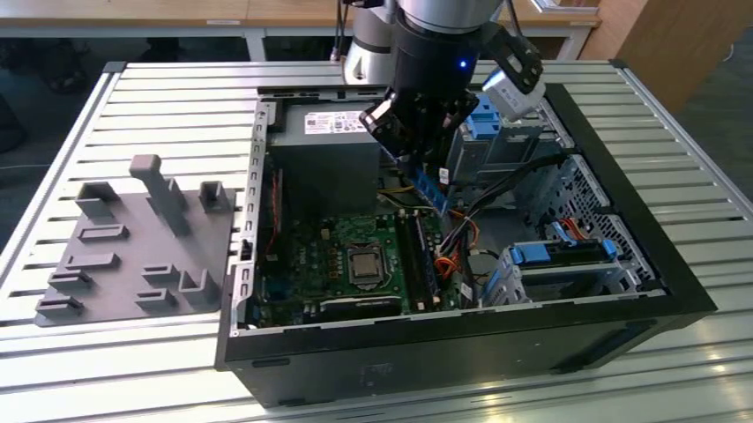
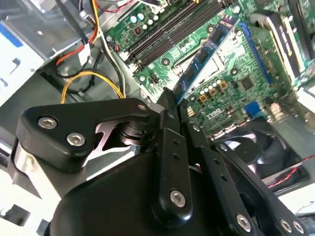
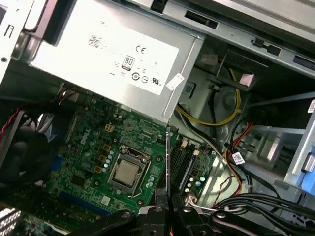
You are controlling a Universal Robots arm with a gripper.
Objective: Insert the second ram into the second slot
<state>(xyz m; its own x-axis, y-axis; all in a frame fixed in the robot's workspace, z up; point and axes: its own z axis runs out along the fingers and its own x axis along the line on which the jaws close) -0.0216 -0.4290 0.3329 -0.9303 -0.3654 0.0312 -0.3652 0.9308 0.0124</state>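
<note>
Exterior view: gripper (image 1: 414, 157) pinches the second ram (image 1: 432, 194) above the motherboard (image 1: 317, 264), inside the open computer case (image 1: 659, 264).
Second wrist view: second ram (image 2: 206, 54) carries black chips and hangs near the memory slots (image 2: 172, 32).
First wrist view: second ram (image 3: 168, 157) shows edge-on; the power supply (image 3: 74, 54) bears a printed label (image 3: 130, 54).

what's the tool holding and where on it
The ram, pinched at one end by the tool; the rest juts out over the motherboard.

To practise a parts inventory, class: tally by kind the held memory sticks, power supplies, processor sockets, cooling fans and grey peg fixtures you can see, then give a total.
second ram, held in the claw: 1
power supply: 1
processor socket: 1
cooling fan: 1
grey peg fixture: 1
Total: 5
</note>
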